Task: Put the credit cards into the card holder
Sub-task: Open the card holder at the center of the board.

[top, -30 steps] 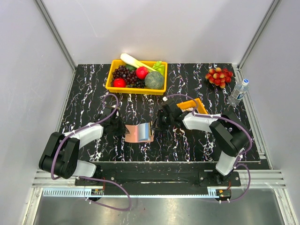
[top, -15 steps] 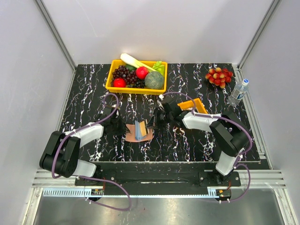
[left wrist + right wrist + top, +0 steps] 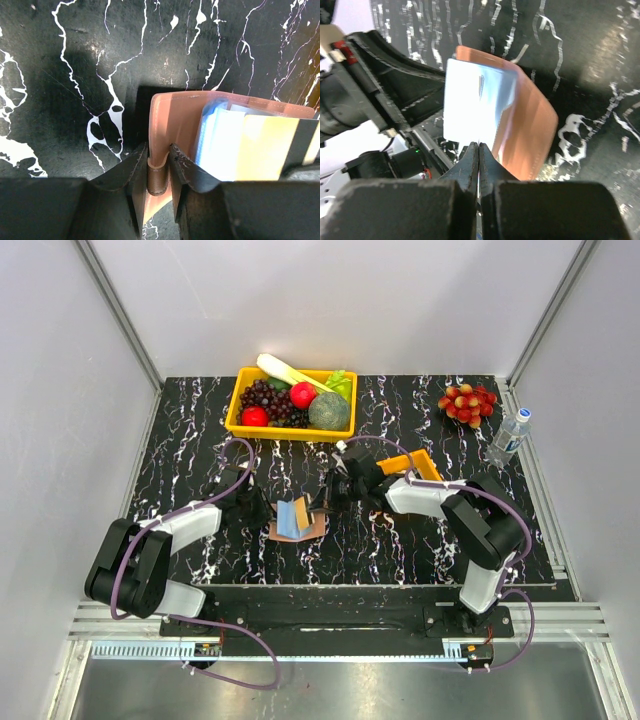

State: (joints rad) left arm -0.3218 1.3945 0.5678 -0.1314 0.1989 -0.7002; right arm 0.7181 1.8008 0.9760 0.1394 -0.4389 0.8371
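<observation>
Tan card holder (image 3: 175, 120) in left gripper (image 3: 159, 152).

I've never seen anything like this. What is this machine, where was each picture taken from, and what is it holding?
It is a robot with a left arm and a right arm, bolted at the near edge of a table. The wide picture comes from a camera above and behind them. The two close-ups come from a camera on each wrist. On the table are a yellow bin of fruit, an orange tray, a bunch of grapes and a water bottle. The left pincer grips the tan card holder by its edge, with cards inside. The right pincer, closed, pinches a pale credit card at the holder.
</observation>
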